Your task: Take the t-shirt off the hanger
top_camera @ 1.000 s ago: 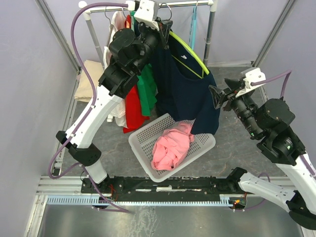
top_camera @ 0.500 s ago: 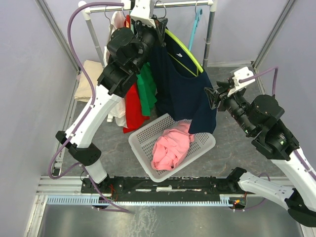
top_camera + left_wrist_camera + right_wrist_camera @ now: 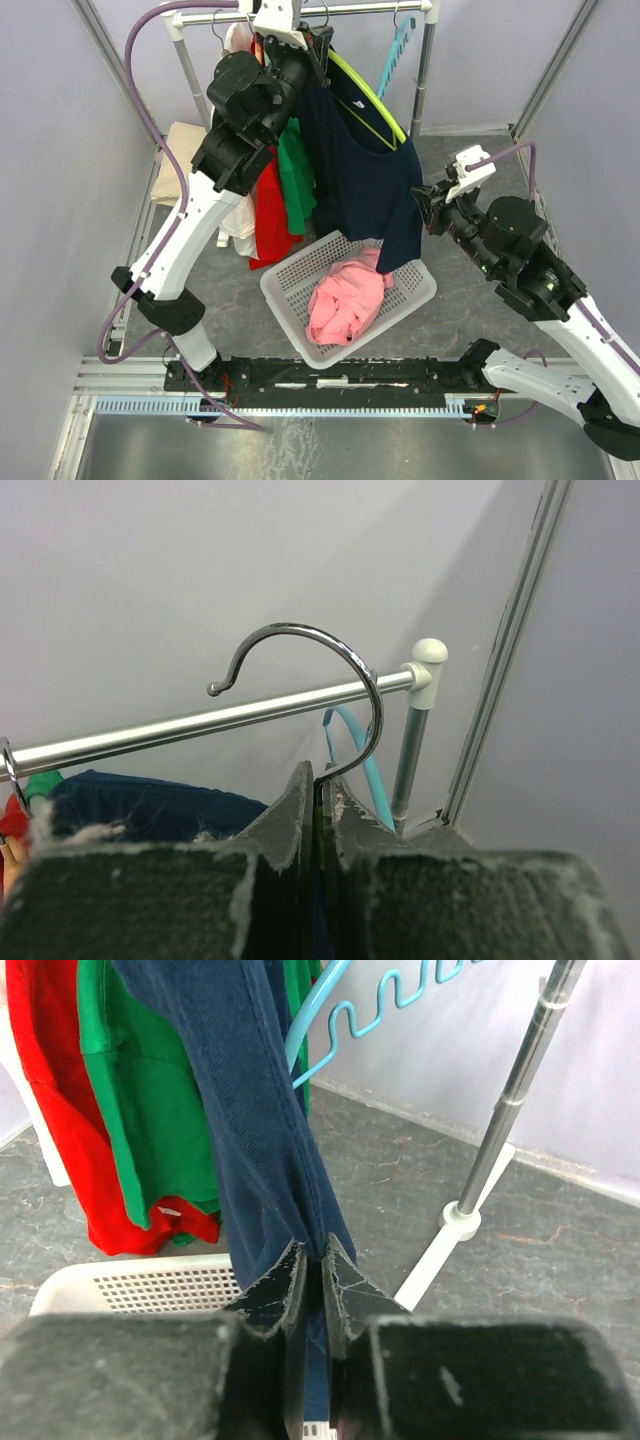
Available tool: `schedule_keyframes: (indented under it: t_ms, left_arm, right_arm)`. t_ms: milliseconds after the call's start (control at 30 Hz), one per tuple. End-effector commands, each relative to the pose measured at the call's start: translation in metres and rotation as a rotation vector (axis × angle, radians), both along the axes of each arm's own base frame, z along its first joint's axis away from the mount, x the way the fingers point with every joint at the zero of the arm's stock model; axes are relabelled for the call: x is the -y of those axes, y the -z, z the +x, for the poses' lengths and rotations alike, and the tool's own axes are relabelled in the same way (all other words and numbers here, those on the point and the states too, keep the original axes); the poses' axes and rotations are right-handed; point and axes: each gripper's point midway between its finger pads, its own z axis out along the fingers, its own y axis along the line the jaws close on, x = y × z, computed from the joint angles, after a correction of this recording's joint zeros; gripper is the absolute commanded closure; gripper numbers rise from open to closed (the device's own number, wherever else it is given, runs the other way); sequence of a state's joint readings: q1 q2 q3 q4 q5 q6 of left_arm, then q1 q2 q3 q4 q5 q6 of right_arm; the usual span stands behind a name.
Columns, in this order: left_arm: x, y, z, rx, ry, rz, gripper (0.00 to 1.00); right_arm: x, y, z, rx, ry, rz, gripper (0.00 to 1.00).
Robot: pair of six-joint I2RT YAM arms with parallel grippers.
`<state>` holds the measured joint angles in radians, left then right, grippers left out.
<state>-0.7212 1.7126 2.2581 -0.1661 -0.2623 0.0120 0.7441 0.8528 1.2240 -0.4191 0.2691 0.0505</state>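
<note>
Navy t-shirt (image 3: 370, 190) hangs on the hanger (image 3: 372, 98) by the rail (image 3: 200, 720), above the basket (image 3: 285, 290), left gripper (image 3: 318, 798) clamped on the hanger's hook, right gripper (image 3: 312, 1272) pinching the shirt's side edge, pull-off not yet done.

A pink garment (image 3: 345, 300) lies in a white mesh basket (image 3: 292, 268), near a red shirt (image 3: 268, 215), a green shirt (image 3: 297, 180) and a wavy light-blue hanger (image 3: 392, 55) hanging from a metal rail (image 3: 380, 8).
</note>
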Motion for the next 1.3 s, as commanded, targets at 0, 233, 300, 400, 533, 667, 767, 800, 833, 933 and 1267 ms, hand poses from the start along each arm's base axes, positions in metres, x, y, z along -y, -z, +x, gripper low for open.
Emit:
schedule_keyframes:
  t_ms: [0,233,300,400,533,667,767,800,833,933,1267]
  left_arm:
    - [-0.026,-0.058,-0.019,0.125,-0.014,-0.173,0.97]
    - [-0.026,-0.06,-0.02,0.128,-0.007,-0.182,0.97]
    - [-0.027,-0.061,-0.021,0.129,-0.006,-0.182,0.97]
    - [-0.03,-0.062,-0.023,0.129,-0.008,-0.184,0.97]
    - [-0.031,-0.063,-0.024,0.129,-0.011,-0.187,0.97]
    - [-0.034,-0.063,-0.023,0.128,-0.017,-0.19,0.97]
    - [-0.036,-0.063,-0.022,0.127,-0.021,-0.196,0.97]
    - [-0.036,-0.063,-0.022,0.126,-0.02,-0.195,0.97]
    - [-0.035,-0.063,-0.022,0.127,-0.014,-0.193,0.97]
    - [-0.032,-0.06,-0.022,0.124,0.001,-0.186,0.97]
    - [0.01,-0.02,-0.027,0.091,0.19,-0.106,0.97]
  right_arm:
    - [-0.002,-0.002,0.006,-0.001,0.027,0.057,0.92]
    - [0.014,0.03,0.031,-0.094,0.239,0.095,0.99]
    - [0.019,0.04,0.037,-0.107,0.296,0.113,0.99]
    - [0.021,0.055,0.043,-0.126,0.341,0.139,0.99]
    - [0.021,0.071,0.046,-0.134,0.36,0.19,0.99]
    - [0.025,0.082,0.047,-0.134,0.385,0.212,0.99]
    - [0.029,0.088,0.045,-0.131,0.398,0.237,0.99]
    - [0.029,0.088,0.044,-0.125,0.391,0.246,0.99]
    - [0.03,0.089,0.044,-0.121,0.39,0.251,0.99]
    - [0.029,0.085,0.043,-0.109,0.375,0.235,0.98]
    - [0.033,0.046,0.037,-0.038,0.349,0.279,0.41]
